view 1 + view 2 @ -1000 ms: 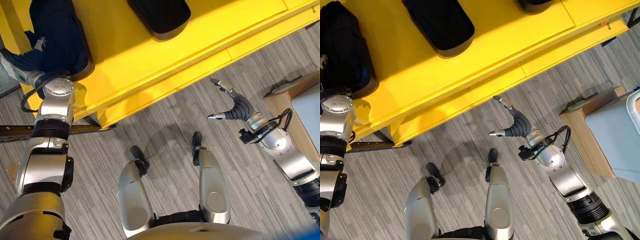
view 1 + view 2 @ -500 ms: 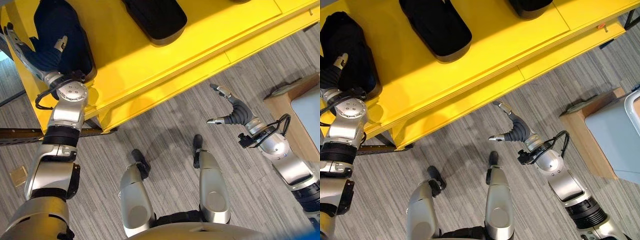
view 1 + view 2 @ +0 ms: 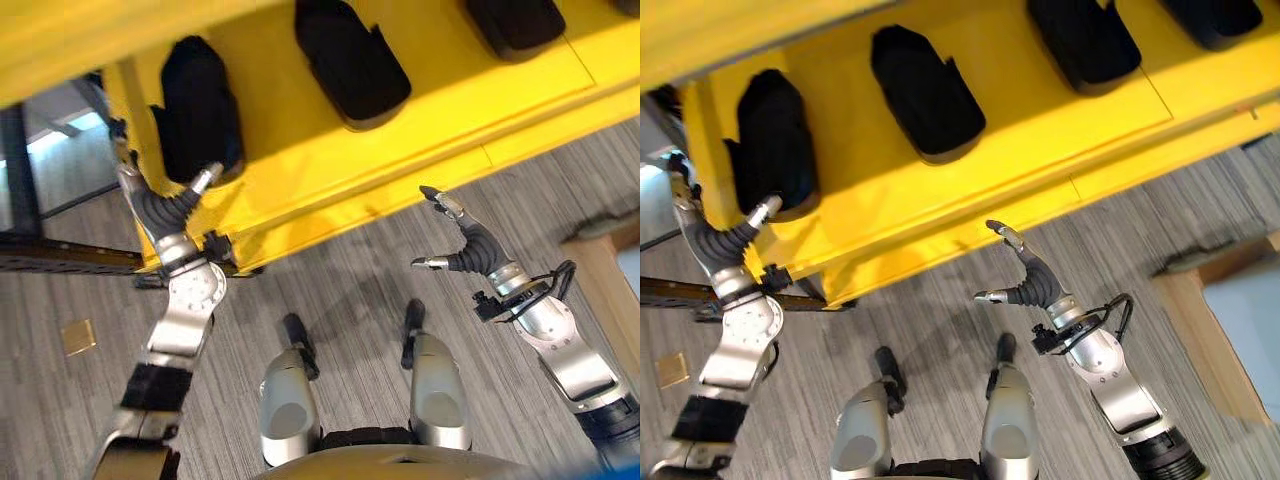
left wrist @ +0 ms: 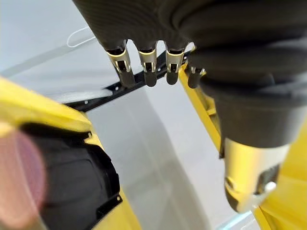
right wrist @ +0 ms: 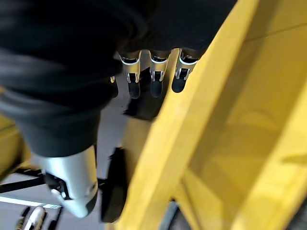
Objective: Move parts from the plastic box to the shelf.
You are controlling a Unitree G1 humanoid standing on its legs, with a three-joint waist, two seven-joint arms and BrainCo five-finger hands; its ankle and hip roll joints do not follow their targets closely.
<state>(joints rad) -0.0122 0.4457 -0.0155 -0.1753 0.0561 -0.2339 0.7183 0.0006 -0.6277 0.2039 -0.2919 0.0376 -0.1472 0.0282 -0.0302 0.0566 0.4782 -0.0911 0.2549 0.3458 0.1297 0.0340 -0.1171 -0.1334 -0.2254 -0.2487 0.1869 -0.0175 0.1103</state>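
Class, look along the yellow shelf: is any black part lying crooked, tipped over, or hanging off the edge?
Nothing stands out. The black parts lie flat in a row on the yellow shelf, all slanted alike, none over the edge. The left hand, by the end part, and the right hand are open and hold nothing.

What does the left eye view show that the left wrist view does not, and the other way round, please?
The left eye view takes in the right robot hand, open above the floor, two further black parts on the shelf, and a small tan square on the floor. The left wrist view looks closely along straight fingers to a dark bar beyond them. Both take in the open left robot hand, the yellow shelf and the black part next to that hand.
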